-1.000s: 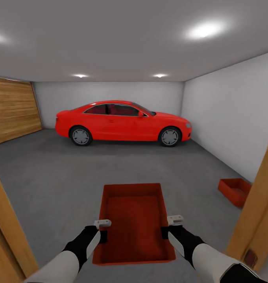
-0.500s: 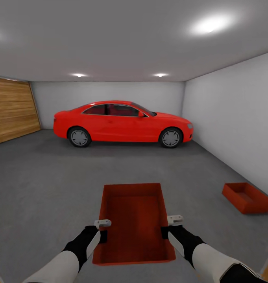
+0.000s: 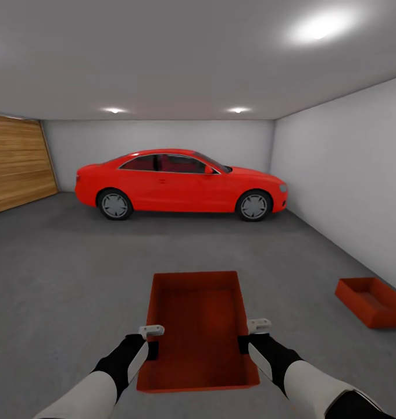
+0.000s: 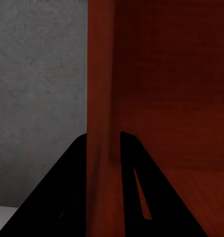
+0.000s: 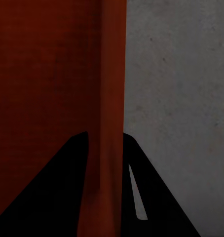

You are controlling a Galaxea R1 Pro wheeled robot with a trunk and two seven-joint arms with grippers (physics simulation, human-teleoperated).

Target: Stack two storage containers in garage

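Carrying the second storage container (image 3: 199, 329) into the garage is the step I have in hand: it hangs between my two arms, out in front of me over the grey concrete floor (image 3: 70, 279). My left gripper (image 3: 153, 340) pinches the bin's left long wall, one finger inside and one outside, and the left wrist view shows that wall (image 4: 102, 98) running straight up between the two dark fingers, the jaws drawn in to the wall's thickness. My right gripper (image 3: 250, 335) does the same on the opposite wall, which the right wrist view shows as an orange strip (image 5: 109, 98) clamped between its fingers with bare concrete just outboard. The other storage container (image 3: 373, 301) sits on the floor well off to the outer side of my right jaws, close to the white side wall (image 3: 343, 186) and turned at an angle to the bin I hold. A red car (image 3: 180, 183) stands far beyond the jaws at the back of the room, with the wood-plank door wall (image 3: 17, 169) past my left side. As I judge it, the next move calls for swinging the base to the right until the resting bin lies squarely ahead of both jaws, matching the carried bin's angle to it, then lowering evenly so it nests rather than catching a rim, and only then opening both grips together.
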